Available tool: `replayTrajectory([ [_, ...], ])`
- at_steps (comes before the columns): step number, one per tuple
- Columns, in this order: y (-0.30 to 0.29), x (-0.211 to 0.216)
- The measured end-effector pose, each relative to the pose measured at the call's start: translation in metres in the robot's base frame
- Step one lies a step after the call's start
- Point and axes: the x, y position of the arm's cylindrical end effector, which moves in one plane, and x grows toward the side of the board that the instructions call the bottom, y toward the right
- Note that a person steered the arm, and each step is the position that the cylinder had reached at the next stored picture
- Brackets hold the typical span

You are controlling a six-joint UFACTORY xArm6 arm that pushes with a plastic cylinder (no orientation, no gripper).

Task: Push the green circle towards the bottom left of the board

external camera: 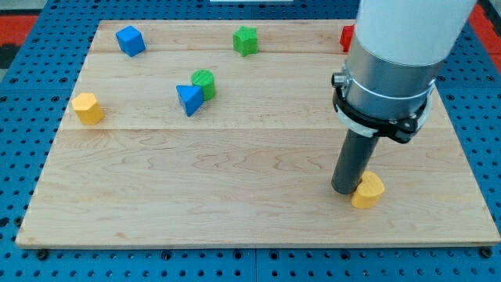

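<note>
The green circle (204, 82) sits on the wooden board (196, 188) in the upper middle-left, touching a blue triangle (189, 99) at its lower left. My tip (347, 190) is far off at the view's lower right, pressed against the left side of a yellow block (368, 190). The arm's grey and white body rises above the rod and hides part of the board's upper right.
A blue cube (131, 41) lies at the top left. A green star-shaped block (246, 41) lies at the top middle. A yellow hexagon-like block (88, 108) is near the left edge. A red block (347, 37) shows partly behind the arm.
</note>
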Motion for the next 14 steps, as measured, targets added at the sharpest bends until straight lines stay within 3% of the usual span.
replayTrajectory([
  [1, -0.032, -0.032],
  [3, -0.101, -0.145],
  [6, -0.137, -0.154],
  [8, -0.14, -0.233],
  [9, -0.178, -0.232],
  [10, -0.2, -0.185],
  [11, -0.181, -0.111],
  [13, -0.14, -0.031],
  [14, -0.198, -0.027],
])
